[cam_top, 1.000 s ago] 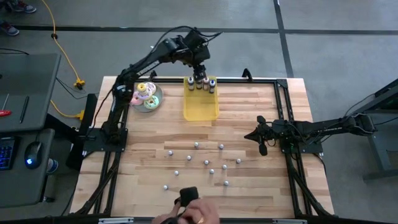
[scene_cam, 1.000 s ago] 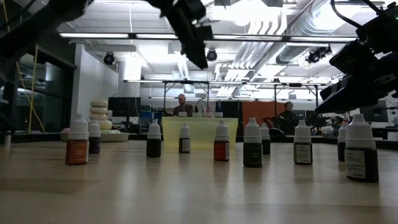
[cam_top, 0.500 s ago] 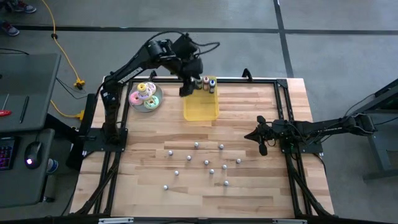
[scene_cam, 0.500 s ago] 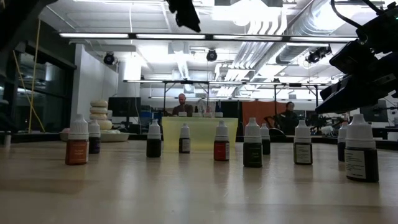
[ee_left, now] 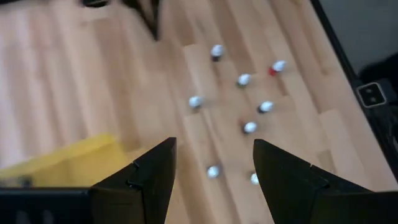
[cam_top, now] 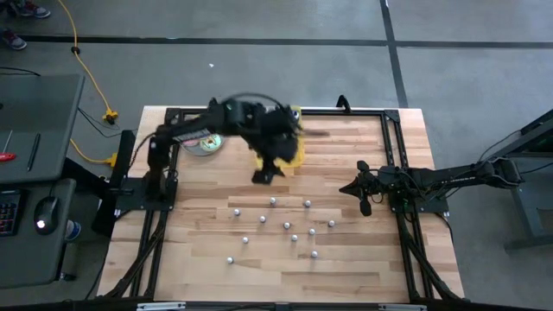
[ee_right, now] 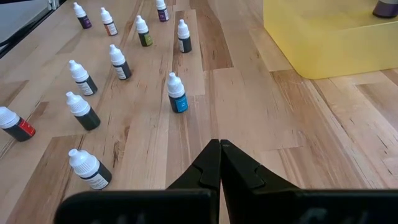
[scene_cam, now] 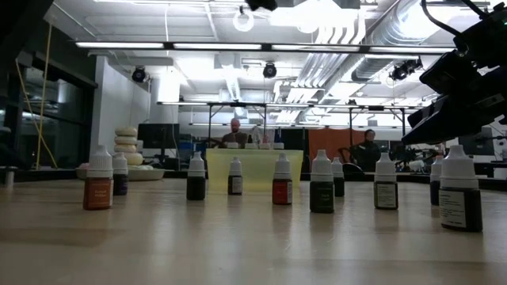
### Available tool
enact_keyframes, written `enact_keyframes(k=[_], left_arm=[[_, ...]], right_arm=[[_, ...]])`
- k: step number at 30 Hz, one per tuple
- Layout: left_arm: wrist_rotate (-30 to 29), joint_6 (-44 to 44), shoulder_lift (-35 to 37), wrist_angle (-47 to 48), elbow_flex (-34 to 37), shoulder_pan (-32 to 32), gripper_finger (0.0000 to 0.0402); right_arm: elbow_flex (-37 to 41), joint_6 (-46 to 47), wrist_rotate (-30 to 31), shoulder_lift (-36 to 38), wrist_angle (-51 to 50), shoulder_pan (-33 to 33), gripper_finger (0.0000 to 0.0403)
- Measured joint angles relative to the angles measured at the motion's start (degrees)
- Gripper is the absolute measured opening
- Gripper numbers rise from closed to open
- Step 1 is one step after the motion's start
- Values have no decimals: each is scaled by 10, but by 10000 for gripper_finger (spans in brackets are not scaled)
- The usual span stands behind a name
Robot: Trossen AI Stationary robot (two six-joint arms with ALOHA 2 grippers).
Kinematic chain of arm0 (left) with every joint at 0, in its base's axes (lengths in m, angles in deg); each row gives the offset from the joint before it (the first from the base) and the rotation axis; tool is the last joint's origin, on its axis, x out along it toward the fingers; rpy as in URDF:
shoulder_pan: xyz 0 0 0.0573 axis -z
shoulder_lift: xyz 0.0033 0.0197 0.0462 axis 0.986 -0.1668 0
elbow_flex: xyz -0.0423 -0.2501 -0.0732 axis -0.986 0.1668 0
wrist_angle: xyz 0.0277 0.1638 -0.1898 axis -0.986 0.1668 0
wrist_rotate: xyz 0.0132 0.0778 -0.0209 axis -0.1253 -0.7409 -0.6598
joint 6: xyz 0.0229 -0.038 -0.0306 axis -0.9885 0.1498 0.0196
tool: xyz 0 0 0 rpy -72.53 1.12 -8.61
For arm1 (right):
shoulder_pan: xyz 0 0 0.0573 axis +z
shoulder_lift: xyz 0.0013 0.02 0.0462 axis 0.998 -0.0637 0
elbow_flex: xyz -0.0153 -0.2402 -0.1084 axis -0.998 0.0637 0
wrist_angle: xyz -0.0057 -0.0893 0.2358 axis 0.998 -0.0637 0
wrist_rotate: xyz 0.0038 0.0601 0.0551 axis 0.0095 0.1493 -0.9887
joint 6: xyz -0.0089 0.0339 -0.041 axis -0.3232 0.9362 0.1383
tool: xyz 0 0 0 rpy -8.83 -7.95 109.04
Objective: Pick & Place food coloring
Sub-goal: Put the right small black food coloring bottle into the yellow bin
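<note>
Several food coloring bottles stand upright on the wooden table, loosely grouped in its near half; they also show as a row of bottles in the low view and as scattered bottles in the right wrist view. The yellow tray sits at the far middle, partly under my left arm. My left gripper hangs high over the tray's near edge, open and empty, with the bottles ahead of it. My right gripper rests shut at the table's right.
A plate of pastel donuts sits left of the tray, at the far left. A black metal frame runs along the table's edges. Several bottles stand inside the tray's far end. Bare wood lies between the tray and the bottles.
My left gripper has swung from above the tray's far end toward the table's near edge, across the tray, rising and turning as it went; it stays open and empty. A person's hand at the near edge has withdrawn. The bottles have not moved.
</note>
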Motion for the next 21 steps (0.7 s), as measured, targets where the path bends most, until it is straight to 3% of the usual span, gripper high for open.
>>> enact_keyframes(k=[6,13,21], left_arm=[[-1,20,-59,-38,0,38,207],[-43,35,-127,-76,0,50,207],[-16,38,-195,-174,0,55,207]], right_arm=[[0,0,0,0,0,0,0],[0,0,0,0,0,0,0],[0,0,0,0,0,0,0]])
